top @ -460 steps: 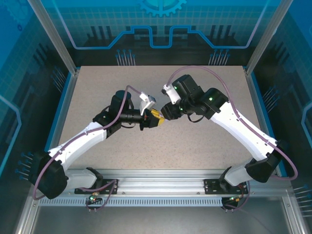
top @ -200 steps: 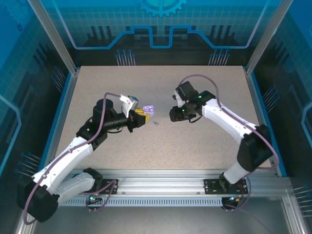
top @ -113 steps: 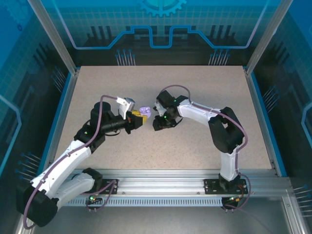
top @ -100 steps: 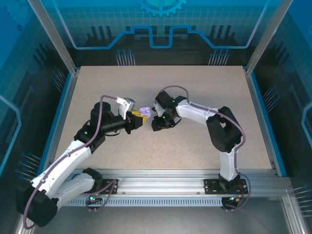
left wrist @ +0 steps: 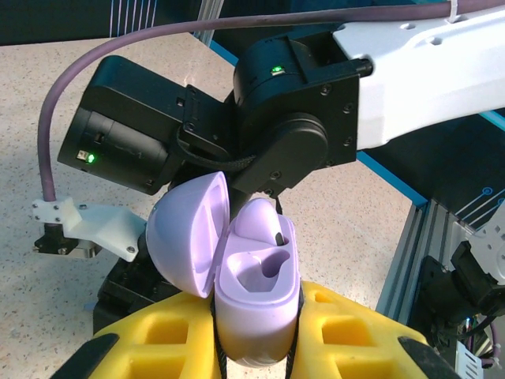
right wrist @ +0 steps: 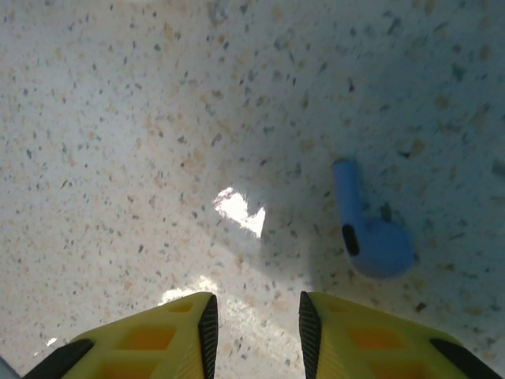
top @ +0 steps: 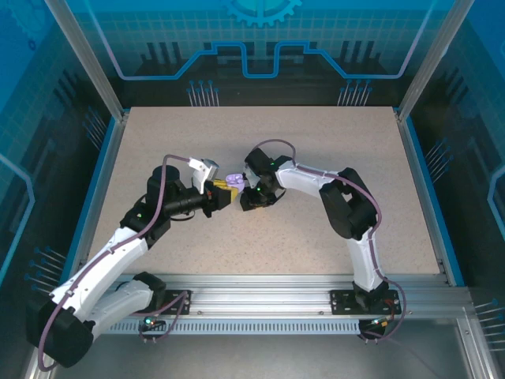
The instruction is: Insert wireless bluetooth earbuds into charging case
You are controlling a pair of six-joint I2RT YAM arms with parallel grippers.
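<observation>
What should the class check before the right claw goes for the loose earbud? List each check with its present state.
1. case gripped in left claw: ok.
2. lid open: ok.
3. one socket free: ok; the other holds an earbud.
4. right claw open: ok.
5. right claw centred over loose earbud: not ok; it lies off to one side on the table.

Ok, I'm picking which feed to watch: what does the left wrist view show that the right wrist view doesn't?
Left wrist: the open case clamped in the left fingers, with a seated earbud. Right wrist: a loose earbud lying on the table beyond the parted right fingers. Both: speckled tabletop and yellow finger pads.
</observation>
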